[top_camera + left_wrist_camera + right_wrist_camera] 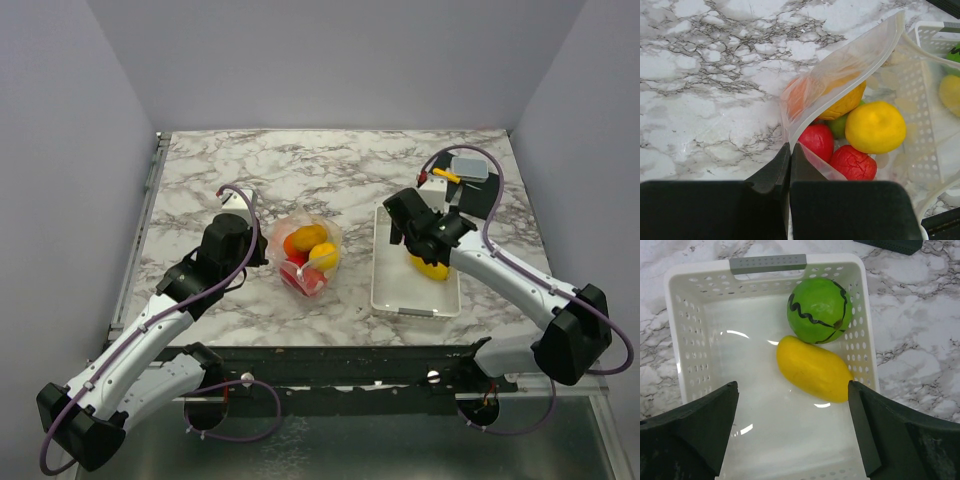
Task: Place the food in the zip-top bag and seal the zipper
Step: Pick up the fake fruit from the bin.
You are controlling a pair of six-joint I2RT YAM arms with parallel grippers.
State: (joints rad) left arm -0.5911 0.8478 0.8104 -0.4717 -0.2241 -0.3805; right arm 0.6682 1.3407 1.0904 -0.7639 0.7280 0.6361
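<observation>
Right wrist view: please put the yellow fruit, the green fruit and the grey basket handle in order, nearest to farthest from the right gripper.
1. Yellow fruit, in the white basket, just ahead of the open right gripper.
2. Green fruit, right behind the yellow one, deeper in the basket.
3. Grey handle, on the basket's far rim.

High at six o'clock, one camera takes in the whole table (300, 160); wrist cameras sit close — left on the bag (850, 65), right over the basket (685, 340), both visible overhead.
</observation>
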